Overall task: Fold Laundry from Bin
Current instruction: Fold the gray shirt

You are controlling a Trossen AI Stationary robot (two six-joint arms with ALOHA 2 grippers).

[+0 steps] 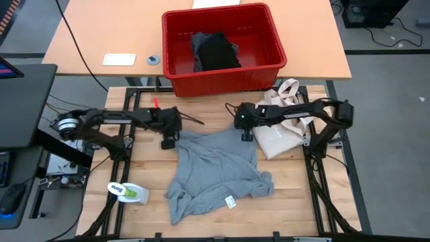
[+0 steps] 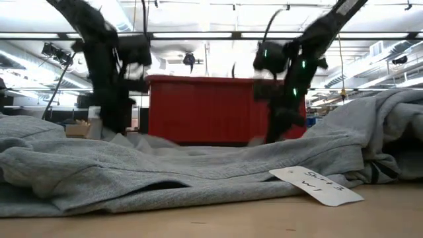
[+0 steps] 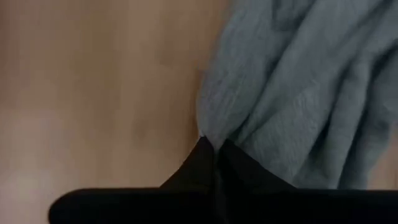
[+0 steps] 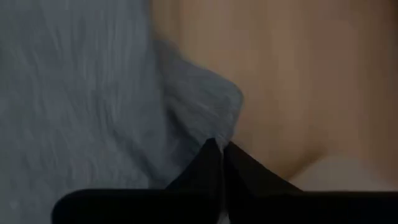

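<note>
Left gripper (image 1: 168, 142) low at T-shirt's (image 1: 215, 171) far-left corner, fingers pinched on the grey cloth edge. T-shirt spread rumpled on table (image 1: 148, 168), paper tag (image 1: 230, 201) near its front hem. Right gripper (image 1: 246, 135) down at far-right corner, likewise clamped on cloth; tote (image 1: 282, 124) just beside. Bin (image 1: 269, 40) beyond the table's far edge, dark garments (image 1: 215, 50) inside.

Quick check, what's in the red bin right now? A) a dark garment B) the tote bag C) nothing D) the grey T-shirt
A: the high view shows a black garment bunched inside the red bin, while the grey T-shirt lies spread on the table and the cream tote bag sits beside it, under the right arm.
</note>
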